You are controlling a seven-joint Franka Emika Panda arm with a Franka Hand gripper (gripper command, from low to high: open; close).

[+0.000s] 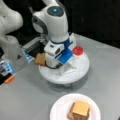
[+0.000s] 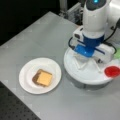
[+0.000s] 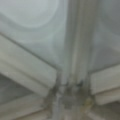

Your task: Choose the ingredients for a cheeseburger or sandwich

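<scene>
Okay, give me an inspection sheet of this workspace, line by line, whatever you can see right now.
Surface: grey table bearing a round white tray and a white plate.
Job's things: stack on the plate, yellow cheese square on top, brown layers under it; one toast square at the tray's edge.
Clutter: red disc on the tray; green piece beside it; orange item at a front view's left.
Gripper: gripper low over the tray, holding nothing visible.
Cables: black cable at the wrist.
Surroundings: dark background.

Matt grey metal counter (image 2: 37, 37); smooth white plate (image 2: 26, 75); glossy red disc (image 1: 78, 50); glossy white plastic arm shell (image 1: 53, 22).
</scene>
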